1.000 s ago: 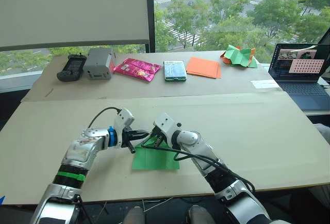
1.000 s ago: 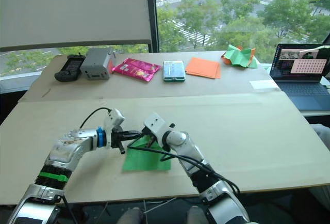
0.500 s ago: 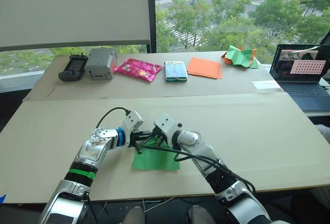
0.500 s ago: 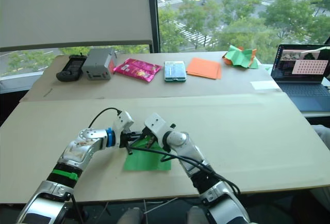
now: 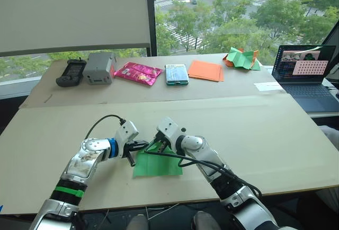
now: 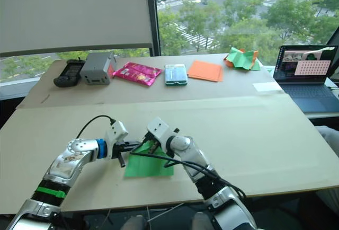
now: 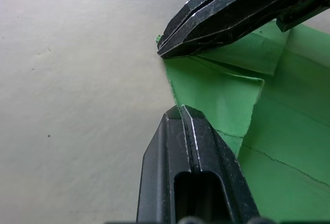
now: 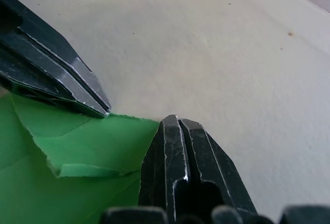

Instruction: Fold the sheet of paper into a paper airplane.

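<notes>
Near table (image 5: pixel 275 134) bare right of green sheet of paper (image 5: pixel 159 165) and left of left gripper (image 5: pixel 139 146): wide passage. Sheet's far corner crowded: left gripper and right gripper (image 5: pixel 156 146) meet tip to tip there. Far table lined: controller (image 5: pixel 69 73), grey box (image 5: pixel 99 67), pink packet (image 5: pixel 139 72), orange sheets (image 5: pixel 206 70), crumpled paper heap (image 5: pixel 241 59). Laptop (image 5: pixel 304 76) blocks far right.

The laptop (image 5: pixel 310 76) at the right edge of the head view is cut off, and its screen is too small to read. The top left corner of the sheet of paper (image 5: pixel 158 162) hides under the left gripper (image 5: pixel 142 146) and right gripper (image 5: pixel 157 146), which meet there. In the wrist views the picture edges cut the paper off. The pink packet (image 5: pixel 139 72) near the top has words too small to read.
</notes>
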